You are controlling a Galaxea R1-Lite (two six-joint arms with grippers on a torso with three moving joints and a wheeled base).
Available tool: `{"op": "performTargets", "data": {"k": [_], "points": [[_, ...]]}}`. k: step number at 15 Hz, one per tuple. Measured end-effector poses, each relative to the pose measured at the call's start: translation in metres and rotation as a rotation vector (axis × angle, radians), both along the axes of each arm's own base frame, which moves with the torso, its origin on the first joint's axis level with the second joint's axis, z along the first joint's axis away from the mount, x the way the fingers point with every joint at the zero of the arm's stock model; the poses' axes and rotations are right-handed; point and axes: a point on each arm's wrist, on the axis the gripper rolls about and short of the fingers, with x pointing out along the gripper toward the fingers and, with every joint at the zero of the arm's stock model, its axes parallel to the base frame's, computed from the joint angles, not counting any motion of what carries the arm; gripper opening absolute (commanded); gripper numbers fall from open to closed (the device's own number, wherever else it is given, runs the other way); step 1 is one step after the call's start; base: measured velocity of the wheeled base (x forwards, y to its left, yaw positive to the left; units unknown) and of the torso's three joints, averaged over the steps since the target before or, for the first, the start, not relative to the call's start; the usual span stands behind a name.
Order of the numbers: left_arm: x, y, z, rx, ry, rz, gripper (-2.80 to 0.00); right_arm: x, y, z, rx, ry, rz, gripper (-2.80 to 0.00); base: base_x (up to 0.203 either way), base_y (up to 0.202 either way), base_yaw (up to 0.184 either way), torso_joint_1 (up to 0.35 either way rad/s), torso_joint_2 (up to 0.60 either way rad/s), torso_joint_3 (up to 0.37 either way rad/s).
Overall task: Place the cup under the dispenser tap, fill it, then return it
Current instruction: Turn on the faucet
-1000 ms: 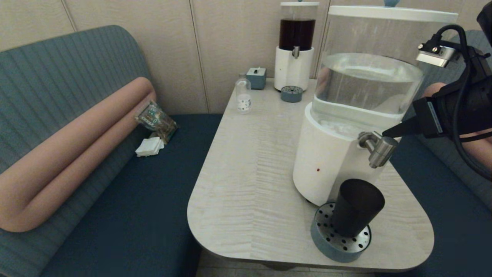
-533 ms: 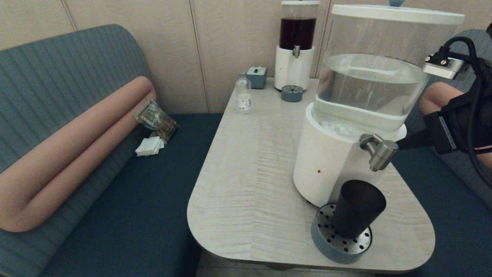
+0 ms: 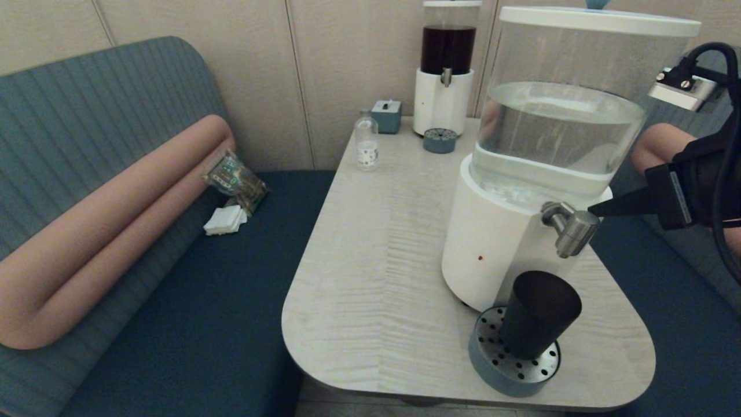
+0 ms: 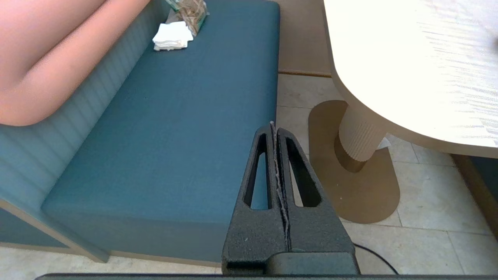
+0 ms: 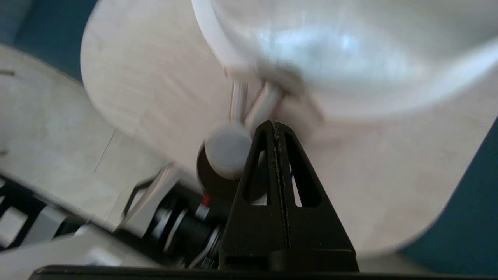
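The dark tapered cup [image 3: 539, 314] stands upright on a round perforated drip tray [image 3: 513, 362], directly below the brushed-metal dispenser tap [image 3: 570, 227] of the large white-based dispenser [image 3: 498, 243] with its clear water tank. My right gripper [image 3: 593, 211] is shut and empty, its tip touching or nearly touching the right side of the tap. In the right wrist view the right gripper [image 5: 275, 125] sits beside the tap's round top [image 5: 227, 149], with the cup's dark body [image 5: 212, 181] beneath it. My left gripper [image 4: 273, 128] is shut, parked above table height in front of the table's near end.
A narrower dispenser with dark brown liquid [image 3: 446, 69], its small drip tray [image 3: 439, 141], a clear bottle with white label [image 3: 366, 141] and a small grey box [image 3: 386, 116] stand at the table's far end. The teal bench [image 3: 191, 301] with a pink bolster lies left.
The right gripper drew back to the right from the tap, then came in again slightly higher, so its tip is at the tap's right side. The cup has not moved.
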Motion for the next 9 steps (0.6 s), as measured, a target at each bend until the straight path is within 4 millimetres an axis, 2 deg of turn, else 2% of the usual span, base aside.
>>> {"op": "performTargets", "data": {"k": [3,9], "points": [[0.0000,0.0000,0.0000,-0.001,0.000,0.000,-2.80,0.0014,-0.0014,-0.0038,-0.066,-0.081,0.001,-2.80,0.000,0.000,0.000,0.000,0.00,0.000],[0.0000,0.0000,0.0001,0.000,0.000,0.001,-2.80,-0.0019,-0.0027,-0.0062,-0.118,-0.099,0.021,-2.80,0.000,0.000,0.000,0.000,0.00,0.000]]}}
